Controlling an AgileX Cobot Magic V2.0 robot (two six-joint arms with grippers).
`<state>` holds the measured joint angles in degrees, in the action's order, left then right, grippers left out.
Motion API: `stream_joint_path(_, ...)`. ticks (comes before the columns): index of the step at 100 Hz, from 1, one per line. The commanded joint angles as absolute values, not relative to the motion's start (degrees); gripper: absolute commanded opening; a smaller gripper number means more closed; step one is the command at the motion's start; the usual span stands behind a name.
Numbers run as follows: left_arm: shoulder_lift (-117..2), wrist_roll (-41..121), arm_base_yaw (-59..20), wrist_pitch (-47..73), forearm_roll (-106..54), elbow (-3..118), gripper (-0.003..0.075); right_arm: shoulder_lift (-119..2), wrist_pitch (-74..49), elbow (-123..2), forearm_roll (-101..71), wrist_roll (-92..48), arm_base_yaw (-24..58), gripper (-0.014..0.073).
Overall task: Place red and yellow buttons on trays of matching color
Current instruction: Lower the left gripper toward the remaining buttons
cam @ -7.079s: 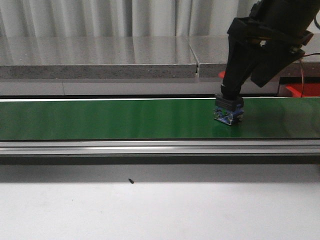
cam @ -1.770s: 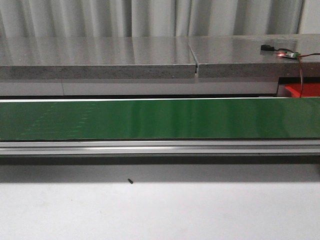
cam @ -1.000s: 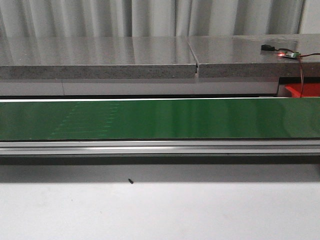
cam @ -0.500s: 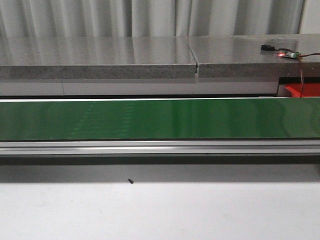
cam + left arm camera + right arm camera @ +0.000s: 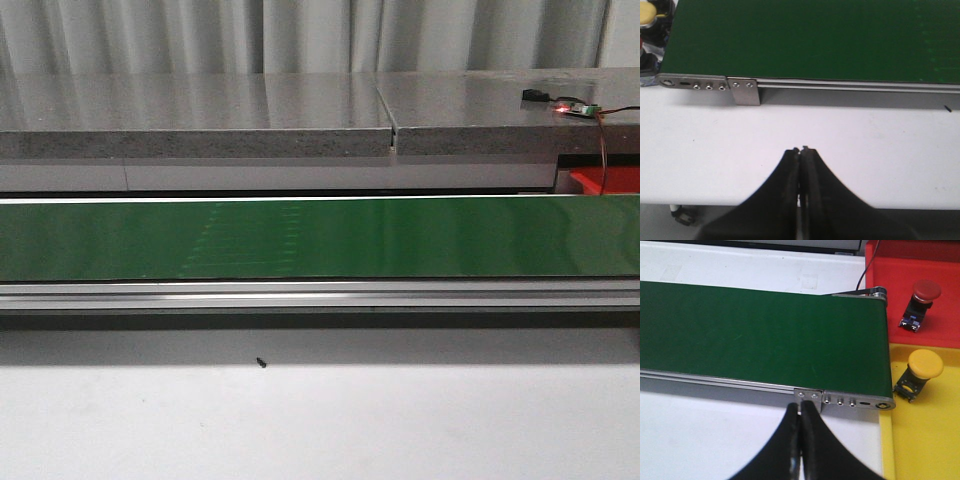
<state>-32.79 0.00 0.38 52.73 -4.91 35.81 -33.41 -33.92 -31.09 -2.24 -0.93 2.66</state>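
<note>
- Three views, front first: the belt (image 5: 320, 238) runs bare across mid frame, no arm in sight; only a corner of the red tray (image 5: 606, 180) shows at right, so a button arriving could pass unnoticed.
- Left wrist: the left gripper (image 5: 800, 150) has its jaws pressed together at lower centre; a yellow cap (image 5: 648, 13) sits at upper left, off the belt end. Jaws would need to spread first.
- Right wrist: the right gripper (image 5: 800, 407) is likewise closed, empty. The red button (image 5: 921, 301) lies in the red tray at upper right, the yellow button (image 5: 920, 372) in the yellow tray (image 5: 920, 440) below it; a careless swing could knock them.

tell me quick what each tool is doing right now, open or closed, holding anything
Left tool: closed, holding nothing, above the white table.
Right tool: closed, holding nothing, near the green belt.
</note>
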Motion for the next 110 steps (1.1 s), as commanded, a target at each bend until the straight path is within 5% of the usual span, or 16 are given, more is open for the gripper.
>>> stream_joint_path(1,-36.4,-0.8,1.7,48.6,-6.8,38.3,0.0132,-33.3,-30.3,-32.4,-1.7,-1.1,2.7,-0.0060)
stream_joint_path(15,-40.9,-0.8,2.8,45.3,-7.7,38.7,0.0375,-33.3,-30.3,-32.4,-1.7,-1.1,2.7,-0.0060)
stream_joint_path(25,-43.9,-3.1,2.9,43.1,-7.2,40.1,0.0465,-33.3,-30.3,-32.4,-1.7,-1.1,2.7,-0.0060)
stream_joint_path(47,-51.5,-6.1,3.7,41.7,-6.1,46.0,0.0463,-33.3,-30.3,-32.4,-1.7,-1.1,2.7,-0.0060)
stream_joint_path(110,-78.2,-7.1,22.9,51.4,-8.7,64.2,0.0463,-33.3,-30.3,-32.4,-1.7,-1.1,2.7,-0.0060)
